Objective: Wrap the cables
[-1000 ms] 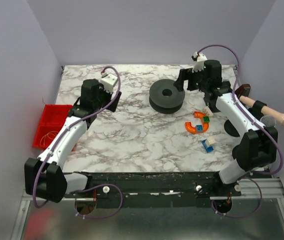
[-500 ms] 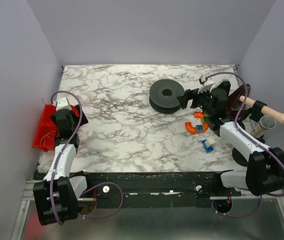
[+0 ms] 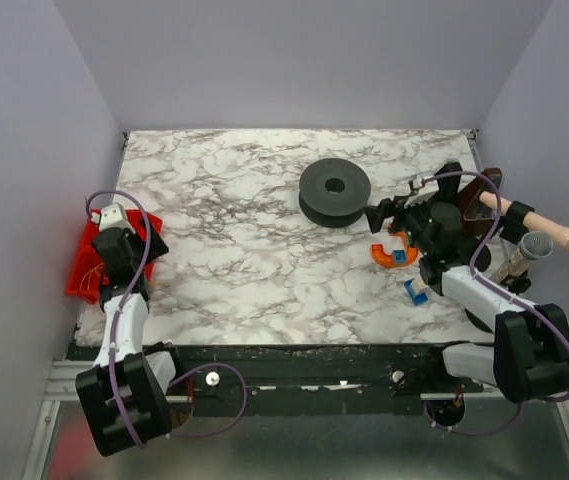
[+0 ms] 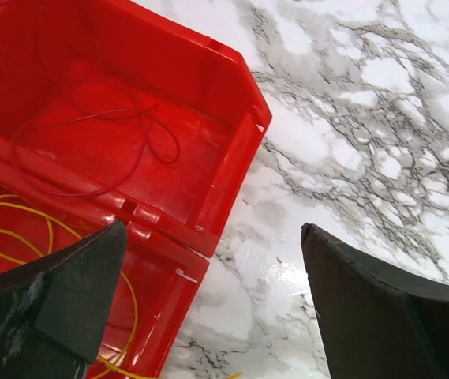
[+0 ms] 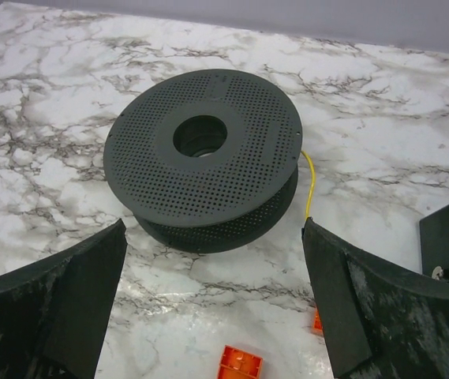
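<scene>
- Thin yellow wire (image 4: 19,229) lies in loose loops in the lower-left compartment of the red plastic bin (image 4: 232,158), at the left of the frame.
- A short yellow strand (image 5: 307,185) shows at the right side of the dark grey perforated spool (image 5: 208,158).
- Left gripper (image 4: 212,260): released, jaws wide, over the bin's right edge.
- Right gripper (image 5: 212,237): released, just short of the spool.
</scene>
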Controlling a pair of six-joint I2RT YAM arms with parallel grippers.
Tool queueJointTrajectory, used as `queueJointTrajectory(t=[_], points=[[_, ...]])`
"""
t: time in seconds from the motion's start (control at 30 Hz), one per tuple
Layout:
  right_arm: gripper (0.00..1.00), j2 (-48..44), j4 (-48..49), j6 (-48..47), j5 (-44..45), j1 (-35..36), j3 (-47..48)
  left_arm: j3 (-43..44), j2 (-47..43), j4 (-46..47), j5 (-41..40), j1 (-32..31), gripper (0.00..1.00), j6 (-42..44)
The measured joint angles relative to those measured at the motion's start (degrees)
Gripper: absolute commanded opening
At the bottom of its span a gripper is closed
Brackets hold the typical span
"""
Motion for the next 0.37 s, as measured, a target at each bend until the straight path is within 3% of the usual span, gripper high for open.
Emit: queueJointTrajectory(t=[0.37], points=[[1.00, -2.78, 2.56, -0.11, 1.25, -2.67, -2.62, 0.02, 0.09, 0.44, 2.64, 0.31, 0.99, -1.64]])
